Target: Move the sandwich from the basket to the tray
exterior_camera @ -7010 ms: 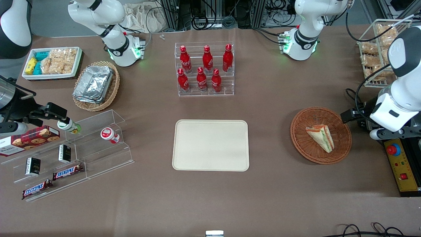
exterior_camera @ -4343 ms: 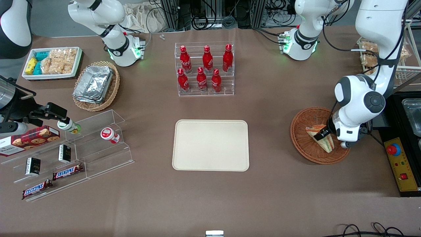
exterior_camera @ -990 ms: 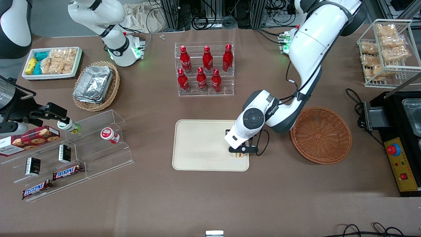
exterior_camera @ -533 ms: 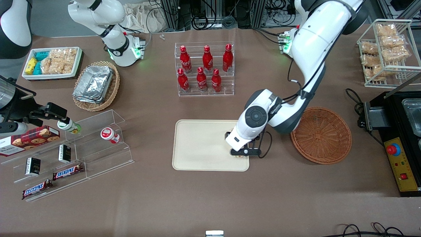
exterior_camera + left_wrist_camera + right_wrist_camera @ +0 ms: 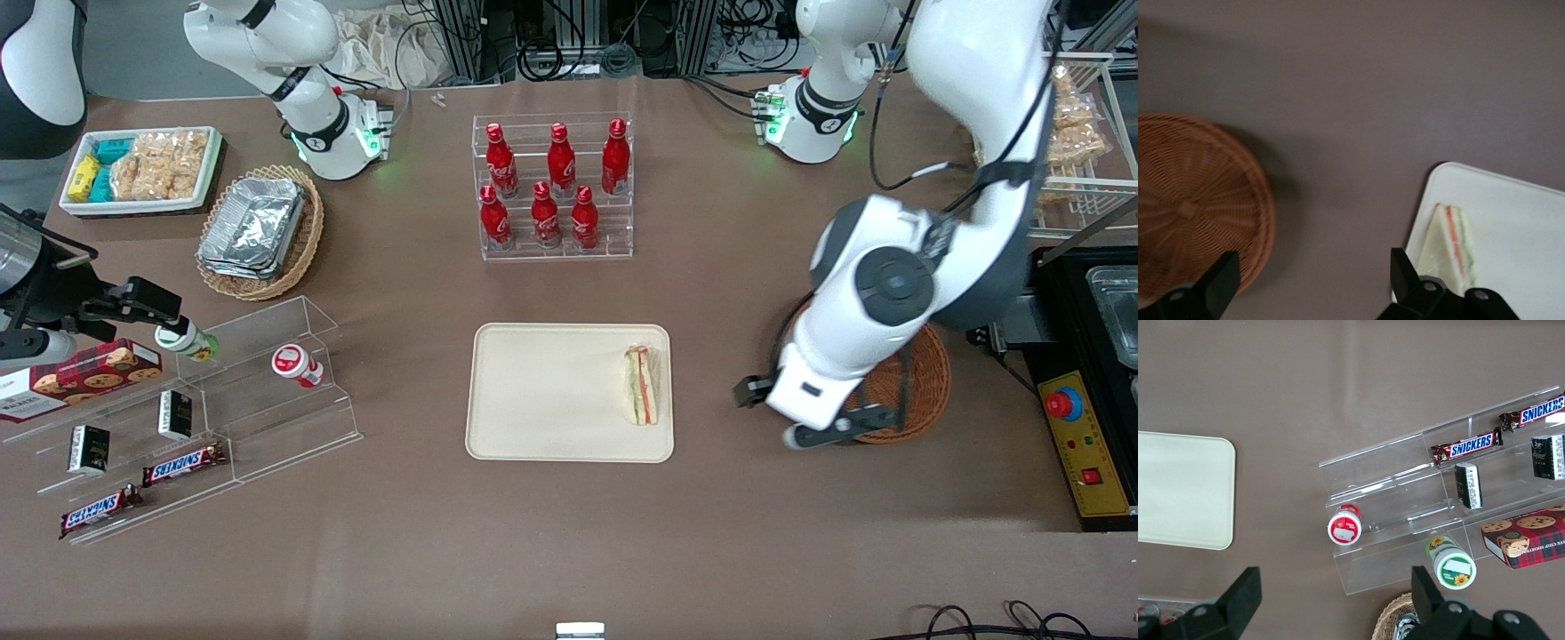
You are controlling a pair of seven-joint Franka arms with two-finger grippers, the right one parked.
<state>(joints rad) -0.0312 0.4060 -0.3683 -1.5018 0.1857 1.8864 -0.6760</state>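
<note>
So we've got the sandwich lying on the tray, tucked right up along the tray's short edge that faces the working arm's end of the surface, roughly midway between that edge's two corners. Its long axis runs parallel to that short edge, so one end points toward the front camera and the other toward the bottle rack. We can see the green and red-orange filling stripes running lengthwise, facing up. From the wrist view the sandwich narrows to a tip at one end, and it's the only thing on the tray.

The basket sits beside the tray toward the working arm's end, and the part we can see has nothing in it; in the wrist view the basket shows bare weave too.

The pincer hangs over the surface in the gap between tray and basket, just at the basket's rim. It's released, fingers spread wide with nothing between them.

Farther from the front camera there's a clear rack holding six red bottles.
</note>
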